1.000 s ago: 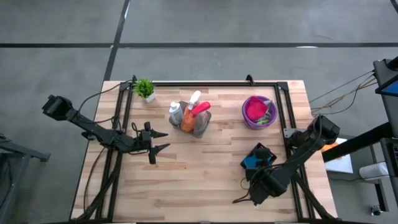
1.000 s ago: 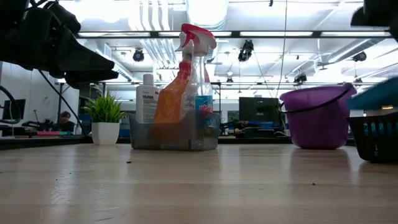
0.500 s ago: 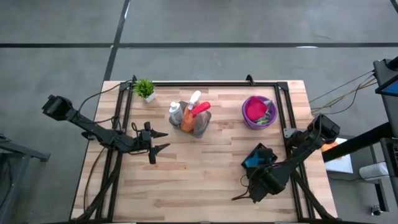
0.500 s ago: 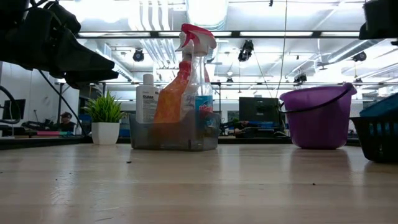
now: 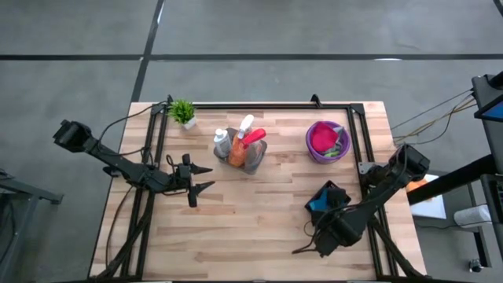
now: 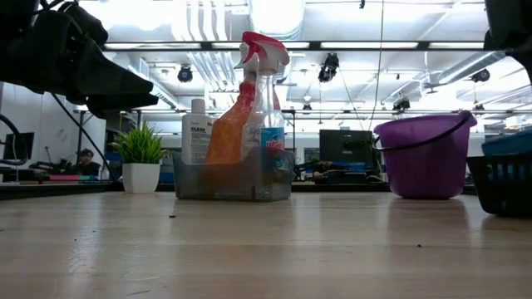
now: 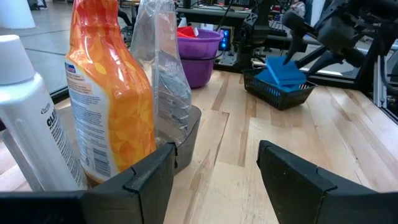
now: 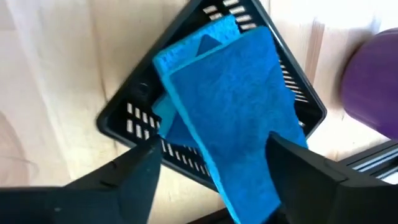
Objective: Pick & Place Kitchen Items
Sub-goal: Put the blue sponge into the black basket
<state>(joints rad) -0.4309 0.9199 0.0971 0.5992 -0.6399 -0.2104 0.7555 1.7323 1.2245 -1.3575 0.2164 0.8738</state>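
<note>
Right gripper fingers apart, just above sponge lying tilted in black basket; left gripper apart, idle near bottles.

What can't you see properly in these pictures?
- Cloths: in the high view only magenta and a bit of green show in the purple bucket; its wall hides them in the low view.
- Sponges: in the right wrist view the top one covers those beneath, so no count.
- Black basket: cut off by the low view's edge.
- White bottle: label cut off in the left wrist view.
</note>
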